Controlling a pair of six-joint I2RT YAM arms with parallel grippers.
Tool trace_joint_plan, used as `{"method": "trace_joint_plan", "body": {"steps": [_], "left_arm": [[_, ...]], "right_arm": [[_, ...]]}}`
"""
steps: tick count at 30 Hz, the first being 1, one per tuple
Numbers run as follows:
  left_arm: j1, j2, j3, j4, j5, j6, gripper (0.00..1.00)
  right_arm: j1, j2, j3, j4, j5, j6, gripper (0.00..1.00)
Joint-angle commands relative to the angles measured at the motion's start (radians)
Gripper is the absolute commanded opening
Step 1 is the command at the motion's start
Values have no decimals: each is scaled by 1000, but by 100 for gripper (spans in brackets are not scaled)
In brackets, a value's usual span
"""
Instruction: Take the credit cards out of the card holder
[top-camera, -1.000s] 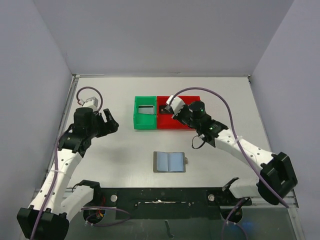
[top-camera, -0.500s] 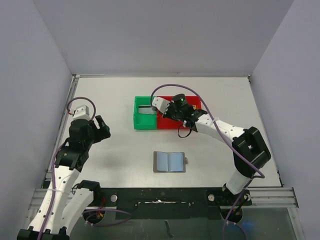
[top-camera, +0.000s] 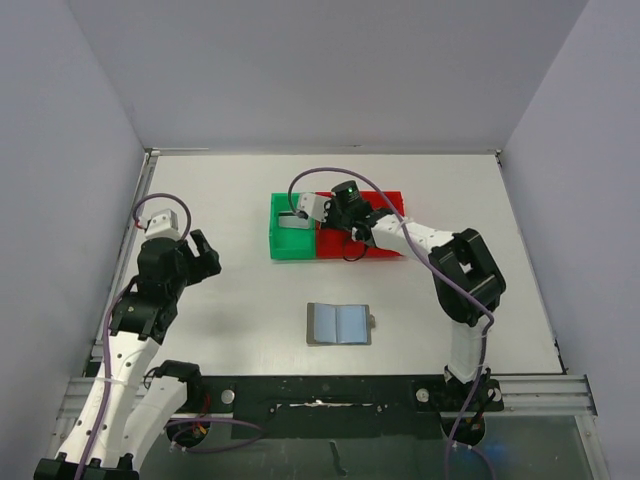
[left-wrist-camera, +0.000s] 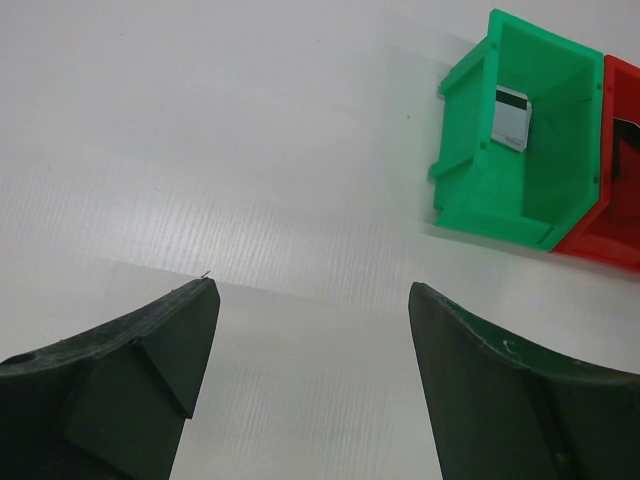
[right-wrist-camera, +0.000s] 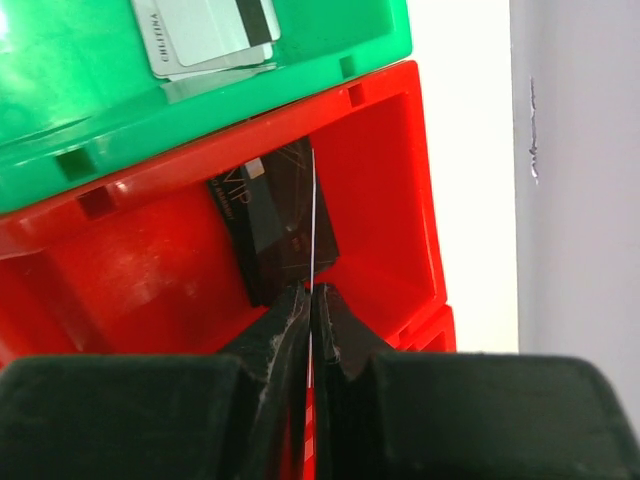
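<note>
Right claw (right-wrist-camera: 310, 300) is pinched shut over the red bin (right-wrist-camera: 390, 210), its two fingertips pressed together. A hair-thin pale line stands up from between them, and whether that is a card seen edge-on cannot be told. Just past the tips a black card (right-wrist-camera: 275, 235) lies on the floor of the red bin, with faint lettering on its face. The green bin (left-wrist-camera: 485, 200) stands side by side with the red one, the two touching along one wall, and inside it is a silvery-grey card (left-wrist-camera: 510, 117) with a dark stripe along one edge. From above, the right arm reaches across the red bin toward the wall where the bins meet.

On the left side, the left claw (left-wrist-camera: 312, 290) stands wide with nothing between its fingers. It hangs above bare desk (top-camera: 240, 300), well apart from the bins and pointing toward them.

Nearer the arm bases than the bins, the card holder (top-camera: 338, 324) lies open and flat on the desk, bluish-grey pockets facing up and a small tab on its right edge. It sits between the two arms and neither claw touches it; whether any card is in its pockets cannot be told from above
</note>
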Motion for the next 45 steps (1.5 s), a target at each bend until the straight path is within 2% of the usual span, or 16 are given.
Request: {"method": "trace_joint_plan", "body": {"steps": [1, 6, 14, 20, 23, 29, 32, 45], "left_arm": [[2, 2, 19, 50, 3, 11, 76], [2, 2, 20, 50, 8, 12, 76], [1, 6, 18, 50, 9, 12, 76], [2, 14, 18, 49, 12, 12, 76], [2, 17, 19, 48, 13, 12, 76], [2, 4, 16, 48, 8, 11, 76], [3, 0, 19, 45, 11, 12, 72], [1, -10, 17, 48, 19, 15, 71]], "right_arm": [[-8, 26, 65, 67, 34, -80, 0], [-10, 72, 78, 88, 45, -131, 4], [-11, 122, 85, 118, 47, -180, 4], [-13, 79, 56, 122, 5, -159, 18], [-14, 74, 61, 92, -13, -168, 21], [-21, 83, 82, 32, -31, -180, 25], [-25, 93, 104, -3, -33, -173, 26], [-47, 79, 144, -32, -93, -93, 37]]}}
